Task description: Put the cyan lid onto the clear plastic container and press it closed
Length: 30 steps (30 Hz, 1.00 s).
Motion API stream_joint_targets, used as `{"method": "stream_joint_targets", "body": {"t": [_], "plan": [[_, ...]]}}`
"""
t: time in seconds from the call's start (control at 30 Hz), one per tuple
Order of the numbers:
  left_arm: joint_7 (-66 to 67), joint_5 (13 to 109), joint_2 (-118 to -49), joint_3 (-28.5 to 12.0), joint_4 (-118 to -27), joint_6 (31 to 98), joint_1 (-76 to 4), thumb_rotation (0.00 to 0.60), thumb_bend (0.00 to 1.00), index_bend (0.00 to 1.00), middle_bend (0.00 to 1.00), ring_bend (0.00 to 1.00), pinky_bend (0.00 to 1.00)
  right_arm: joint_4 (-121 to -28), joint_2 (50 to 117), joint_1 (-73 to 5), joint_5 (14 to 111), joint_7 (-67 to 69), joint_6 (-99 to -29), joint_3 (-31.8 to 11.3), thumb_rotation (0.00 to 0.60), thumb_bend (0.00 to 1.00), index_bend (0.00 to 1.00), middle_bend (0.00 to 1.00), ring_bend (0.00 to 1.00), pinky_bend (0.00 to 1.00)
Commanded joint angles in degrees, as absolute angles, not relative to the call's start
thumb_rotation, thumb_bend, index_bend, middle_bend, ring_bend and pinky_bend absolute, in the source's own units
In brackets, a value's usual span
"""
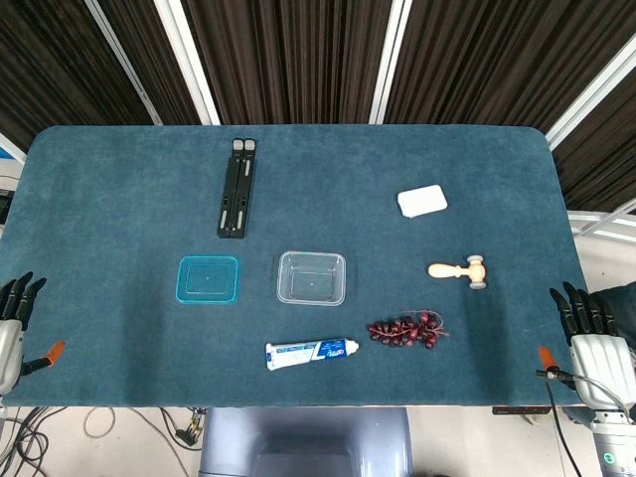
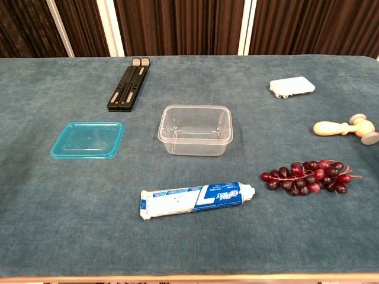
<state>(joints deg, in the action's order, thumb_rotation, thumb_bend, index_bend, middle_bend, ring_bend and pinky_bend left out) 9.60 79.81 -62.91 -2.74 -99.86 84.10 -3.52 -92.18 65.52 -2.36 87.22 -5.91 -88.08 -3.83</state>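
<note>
The cyan lid (image 1: 208, 279) (image 2: 87, 140) lies flat on the table, left of centre. To its right, a short gap away, the clear plastic container (image 1: 312, 277) (image 2: 196, 129) stands upright and open, with nothing in it. My left hand (image 1: 12, 328) hangs at the table's left edge, fingers apart, holding nothing. At the right edge sits my right hand (image 1: 594, 343), also with fingers spread and nothing in it. Both hands are far from the lid and container. The chest view shows neither hand.
A black folding stand (image 1: 237, 187) (image 2: 128, 83) lies behind the lid. A toothpaste tube (image 1: 311, 353) (image 2: 192, 199) and a bunch of dark grapes (image 1: 406, 330) (image 2: 309, 176) lie in front of the container. A wooden mallet (image 1: 459, 270) (image 2: 349, 128) and a white block (image 1: 421, 202) (image 2: 291, 86) sit to the right.
</note>
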Motion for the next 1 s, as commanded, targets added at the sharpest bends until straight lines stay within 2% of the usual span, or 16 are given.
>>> {"method": "stream_joint_targets", "body": {"t": [0.03,0.77,1.0], "plan": [[9.7,79.7,-62.9,-2.8,-99.8,84.0,-3.6,0.6,0.22,0.08,0.0,0.0,0.0,-92.2,65.5,-2.4,87.2,-5.9,-88.0,-3.8,0.6,0.36,0.04,0.0,0.0,0.0],[8.4,77.1,-62.5,-4.1,-99.0,83.0,-4.1,0.6,0.21,0.06,0.0,0.0,0.0,-92.3,65.5,-2.4,87.1,-6.0,-88.0,-3.9,0.6,0.36,0.04,0.0,0.0,0.0],[6.5,78.0,-62.0,-4.4,-97.8,81.8,-5.1,0.6,0.17,0.05,0.0,0.0,0.0,-92.3,65.5,-2.4,87.3,-5.8,-87.9,-3.7,0.6,0.36,0.04,0.0,0.0,0.0]]}}
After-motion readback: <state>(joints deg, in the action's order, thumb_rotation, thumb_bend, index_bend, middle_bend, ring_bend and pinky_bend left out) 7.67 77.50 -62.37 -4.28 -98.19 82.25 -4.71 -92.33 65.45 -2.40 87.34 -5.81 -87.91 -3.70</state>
